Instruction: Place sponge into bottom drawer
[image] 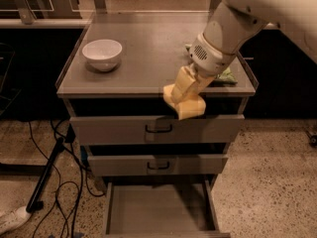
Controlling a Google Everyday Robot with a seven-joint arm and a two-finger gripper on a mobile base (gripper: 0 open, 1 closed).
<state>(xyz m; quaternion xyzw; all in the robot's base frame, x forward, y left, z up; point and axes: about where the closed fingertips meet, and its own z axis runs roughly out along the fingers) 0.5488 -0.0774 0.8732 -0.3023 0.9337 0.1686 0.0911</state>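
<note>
My gripper [184,99], with yellow padded fingers [181,83], hangs just past the front edge of the cabinet top, in front of the top drawer. It is shut on the sponge [192,108], a small pale-yellow block held in the air below the fingers. The bottom drawer [157,210] is pulled open at floor level, a wide shallow grey tray with a bare floor. It lies well below the sponge and slightly to its left.
A white bowl [102,54] stands on the cabinet top [143,53] at the left. A green crinkly bag [227,77] lies at the right, partly hidden by my arm. The two upper drawers [158,129] [158,165] are shut. Cables [47,182] trail on the floor to the left.
</note>
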